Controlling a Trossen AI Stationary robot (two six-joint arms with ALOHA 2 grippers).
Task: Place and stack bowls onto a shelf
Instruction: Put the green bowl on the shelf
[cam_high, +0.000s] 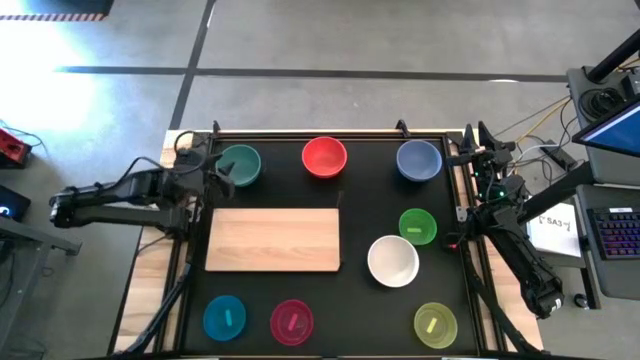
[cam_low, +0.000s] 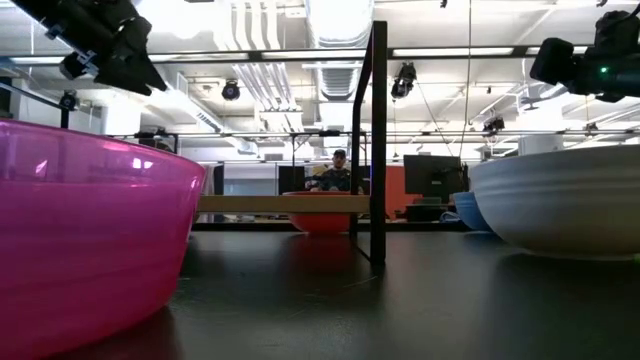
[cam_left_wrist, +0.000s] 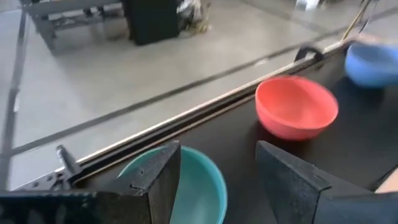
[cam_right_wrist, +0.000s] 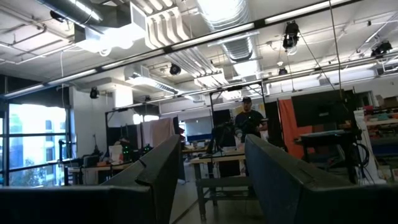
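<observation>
The bowls are sitting scattered around the shelf (cam_high: 272, 240), none on it yet: the dark green bowl (cam_high: 240, 164), red bowl (cam_high: 324, 157) and blue bowl (cam_high: 418, 160) are lining the far edge of the table (cam_high: 350, 300), the green bowl (cam_high: 417, 226) and white bowl (cam_high: 393, 261) are lying to the right of the board, and the cyan bowl (cam_high: 225, 318), magenta bowl (cam_high: 291, 321) and yellow-green bowl (cam_high: 435, 325) are sitting along the near edge.

The left gripper (cam_high: 222, 175) is hovering at the dark green bowl's rim with its fingers (cam_left_wrist: 158, 177) spread apart, holding nothing. One finger is looking lined up over the rim, the other outside it. If the claw is coming down off-centre, it is risking tipping the light bowl or nudging it toward the table edge just beyond. A shallow pinch on the thin wall is also risking a slip during the carry to the board.

The right gripper (cam_right_wrist: 208, 177) is waiting at the right side of the table, pointing out into the room, fingers spread and empty. It is standing near the blue bowl, so a wide swing could knock that one.
</observation>
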